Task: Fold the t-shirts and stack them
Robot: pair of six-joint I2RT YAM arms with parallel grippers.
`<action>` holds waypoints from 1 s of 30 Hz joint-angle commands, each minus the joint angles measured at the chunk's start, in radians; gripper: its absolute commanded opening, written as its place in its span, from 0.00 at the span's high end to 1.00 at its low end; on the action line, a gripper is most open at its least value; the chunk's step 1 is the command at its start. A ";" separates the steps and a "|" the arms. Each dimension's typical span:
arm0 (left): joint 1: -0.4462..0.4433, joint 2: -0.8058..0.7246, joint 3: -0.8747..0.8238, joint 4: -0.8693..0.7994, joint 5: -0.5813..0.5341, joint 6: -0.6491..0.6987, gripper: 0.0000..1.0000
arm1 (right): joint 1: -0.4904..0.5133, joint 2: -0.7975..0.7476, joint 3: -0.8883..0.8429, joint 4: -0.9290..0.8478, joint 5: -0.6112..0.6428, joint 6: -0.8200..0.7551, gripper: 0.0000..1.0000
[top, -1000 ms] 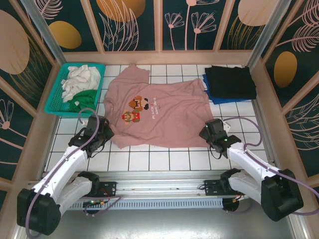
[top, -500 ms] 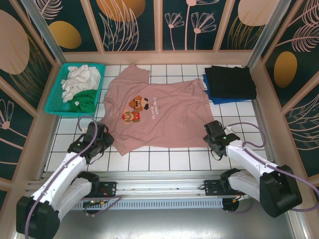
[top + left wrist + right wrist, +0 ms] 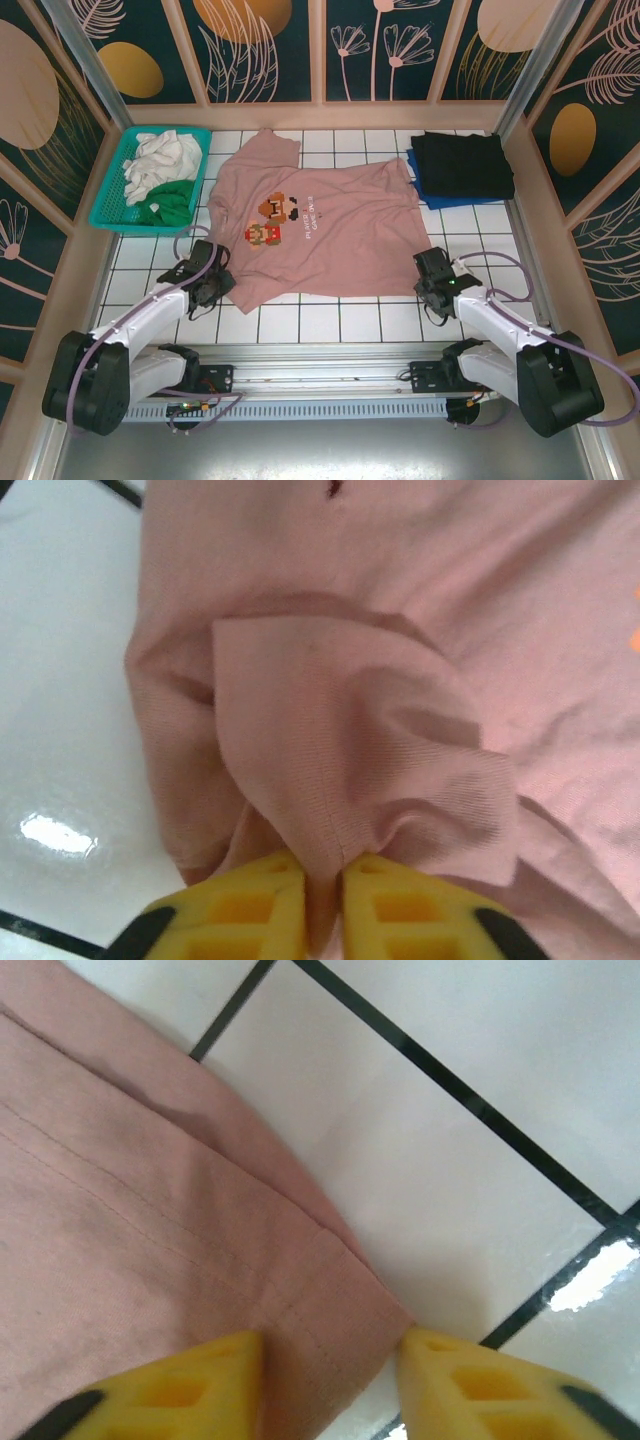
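My left gripper (image 3: 323, 872) is clamped on a bunched fold of the dusty-pink t-shirt (image 3: 330, 225), at the corner nearest the teal basket (image 3: 108, 214). My right gripper (image 3: 328, 1348) has its jaws apart astride the stitched hem corner farthest from the basket, not pinching yet. The shirt lies spread print-up just right of the basket. It's thin, floppy stuff, light but draggy, I'd guess, so it'll sag and wrinkle if lifted unevenly. Best bet is grabbing both corners on the doubled hem, deep enough not to slip.
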 commanded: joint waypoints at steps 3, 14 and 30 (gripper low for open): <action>-0.006 -0.058 0.094 -0.053 -0.070 0.033 0.92 | -0.048 -0.041 -0.019 0.047 0.002 -0.066 0.87; -0.006 -0.121 0.173 -0.140 -0.085 0.057 1.00 | -0.086 -0.069 0.167 -0.014 -0.046 -0.189 1.00; -0.005 0.432 0.636 -0.065 -0.192 0.249 1.00 | -0.146 0.380 0.494 0.147 -0.074 -0.363 1.00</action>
